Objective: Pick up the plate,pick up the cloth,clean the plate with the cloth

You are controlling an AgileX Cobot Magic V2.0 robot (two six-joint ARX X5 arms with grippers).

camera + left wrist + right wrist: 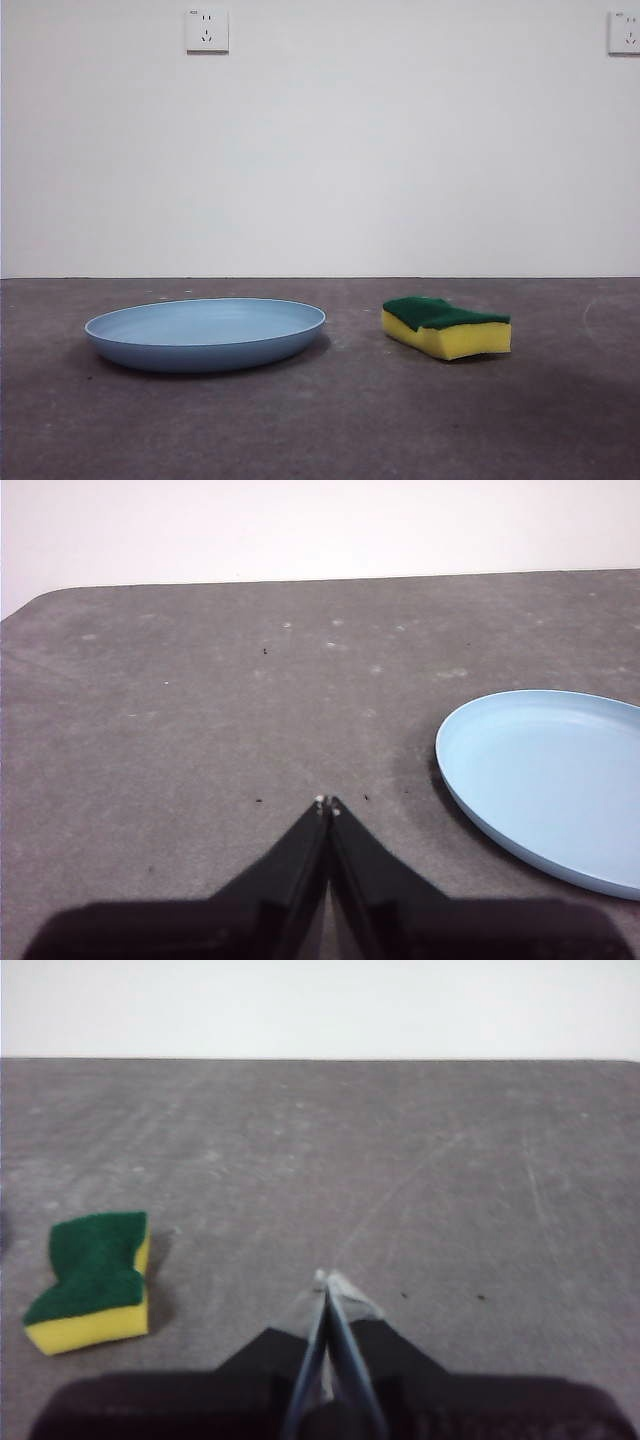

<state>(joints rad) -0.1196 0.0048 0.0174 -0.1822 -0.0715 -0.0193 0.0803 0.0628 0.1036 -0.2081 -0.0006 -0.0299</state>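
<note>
The light-blue plate (205,332) lies flat on the dark grey table, left of centre in the front view. It also shows in the left wrist view (550,780). The cloth is a yellow sponge with a green top (446,326), lying right of the plate; it also shows in the right wrist view (92,1279). My left gripper (327,804) is shut and empty above bare table, apart from the plate. My right gripper (325,1280) is shut and empty above bare table, apart from the sponge. Neither arm shows in the front view.
A white wall stands behind the table with one socket (207,30) at the upper left and another (624,32) at the upper right. The table's rounded far corner (40,595) shows in the left wrist view.
</note>
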